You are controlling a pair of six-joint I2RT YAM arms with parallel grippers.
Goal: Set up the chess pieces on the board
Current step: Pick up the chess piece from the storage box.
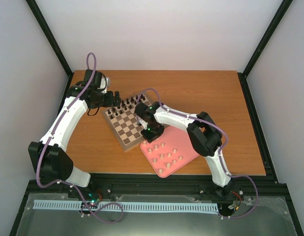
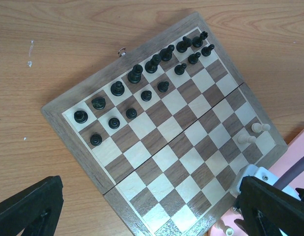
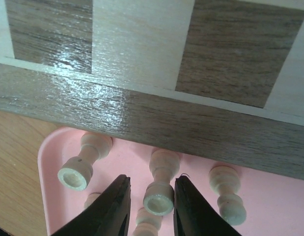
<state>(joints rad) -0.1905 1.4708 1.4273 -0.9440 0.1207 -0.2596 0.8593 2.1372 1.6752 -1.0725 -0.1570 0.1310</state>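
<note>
The right gripper (image 3: 152, 189) is straddling a pale cream chess piece that is standing upright at lower centre in the pink tray (image 3: 289, 206). One finger is touching it and a gap is showing beside the other. Other chess pieces (image 3: 85, 160) are standing around it, just below the board (image 3: 191, 123). The left gripper (image 2: 149, 187) is hanging released over the board.

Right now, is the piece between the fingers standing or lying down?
Standing. The chess piece stands upright on the pink tray, its round top facing the camera.
</note>
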